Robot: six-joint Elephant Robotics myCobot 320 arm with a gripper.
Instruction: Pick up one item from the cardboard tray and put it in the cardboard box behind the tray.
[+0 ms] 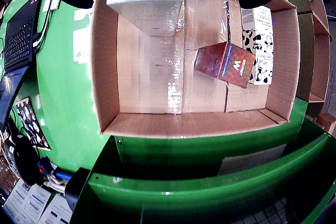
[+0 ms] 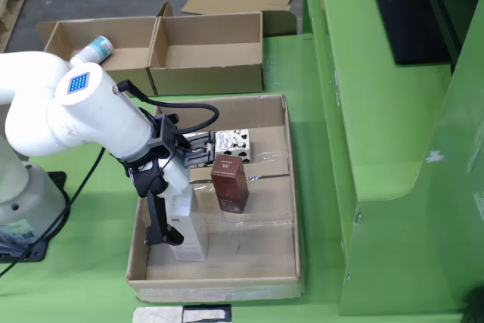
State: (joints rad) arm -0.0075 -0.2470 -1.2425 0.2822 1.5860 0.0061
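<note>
- The tool [image 2: 168,221] is open around a white carton [image 2: 189,225] standing in the cardboard tray [image 2: 291,209].
- A red carton [image 2: 230,181] and cow-print carton [image 2: 233,144] stand nearby.

Bright, even light in both views. The wrist view bulges strongly at its edges, with glare on the clear tape [image 1: 176,72] at centre frame.

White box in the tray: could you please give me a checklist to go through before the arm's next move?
1. White box sits between the pincer fingers: ok.
2. Pincer firmly closed on it: not yet.
3. Red box stands apart from the white box: ok.
4. Cow-print carton is also apart from it: ok.
5. Right rear cardboard box shows bare floor for dropping: ok.
6. White box lifted off the tray floor: not yet.
</note>
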